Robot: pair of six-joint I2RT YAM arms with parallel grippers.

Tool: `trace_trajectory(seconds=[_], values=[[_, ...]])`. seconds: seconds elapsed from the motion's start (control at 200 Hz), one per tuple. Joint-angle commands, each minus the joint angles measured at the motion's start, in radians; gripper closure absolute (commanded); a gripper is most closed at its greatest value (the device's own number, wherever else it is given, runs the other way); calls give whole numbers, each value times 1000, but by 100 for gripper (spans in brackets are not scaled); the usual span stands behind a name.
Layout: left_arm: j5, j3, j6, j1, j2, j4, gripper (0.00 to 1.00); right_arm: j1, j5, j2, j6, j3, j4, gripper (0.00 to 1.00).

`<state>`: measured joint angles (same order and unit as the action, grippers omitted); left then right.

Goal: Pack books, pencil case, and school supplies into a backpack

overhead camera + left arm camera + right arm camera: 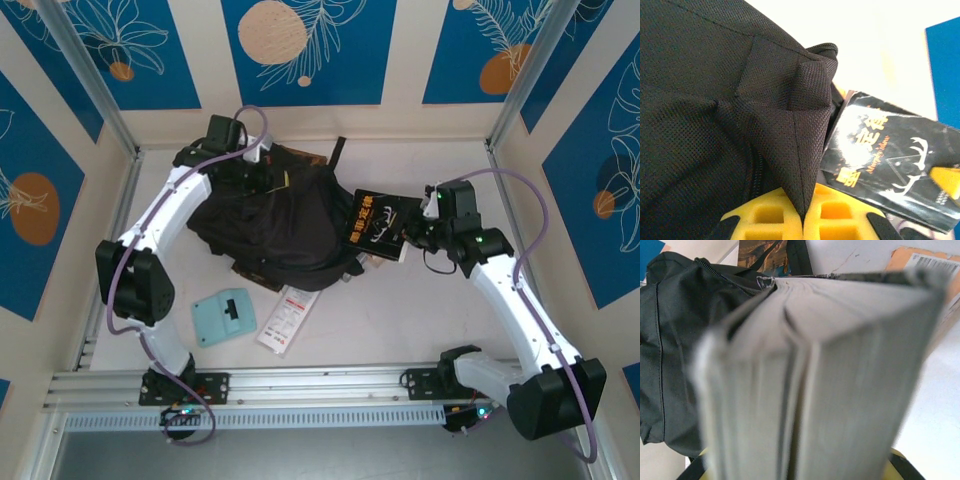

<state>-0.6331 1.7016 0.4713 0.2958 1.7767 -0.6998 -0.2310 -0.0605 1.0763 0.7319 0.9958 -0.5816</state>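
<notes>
The black backpack (270, 220) lies slumped at mid-table. My left gripper (263, 177) is at its far upper edge, its yellow fingers (775, 215) shut on a raised fold of the backpack's fabric (795, 125). To the right, my right gripper (410, 232) is shut on a black book with white antlers (377, 224), held tilted at the backpack's right side. That book's page edge (830, 365) looms in the right wrist view, and its cover (885, 160) shows in the left wrist view. A light-teal piece (224, 317) and a white packet with red print (287, 318) lie in front. The pencil case is out of view.
An orange cover with a barcode (925, 262) lies on the table beyond the held book. A blue-and-orange cover (760, 255) shows behind the backpack (680, 340). A dark flat item (258, 275) pokes out under the backpack's front. Frame rails border the table.
</notes>
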Motion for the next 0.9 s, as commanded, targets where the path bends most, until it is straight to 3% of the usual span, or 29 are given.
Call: trace_trajectory(seconds=[0.0, 0.19, 0.355, 0.565, 0.595, 0.66, 0.71, 0.895], values=[[-205, 5, 116, -35, -61, 200, 100, 7, -83, 14, 17, 41, 36, 100], [-270, -44, 216, -64, -51, 289, 100, 26, -279, 37, 182, 36, 145, 97], [-223, -59, 140, -64, -40, 193, 100, 55, -441, 20, 419, -10, 335, 97], [-137, -122, 48, -52, -42, 99, 100, 99, -486, -27, 623, -122, 554, 99], [-125, -128, 38, -46, -43, 85, 91, 98, -489, -23, 633, -132, 571, 99], [-74, -127, 0, -24, -45, 32, 63, 89, -498, -13, 642, -151, 599, 100], [-20, -121, -41, -5, -57, -10, 49, 83, -496, -10, 648, -168, 614, 100], [231, -50, -157, 75, -130, -154, 31, 65, -458, -41, 617, -221, 615, 100]])
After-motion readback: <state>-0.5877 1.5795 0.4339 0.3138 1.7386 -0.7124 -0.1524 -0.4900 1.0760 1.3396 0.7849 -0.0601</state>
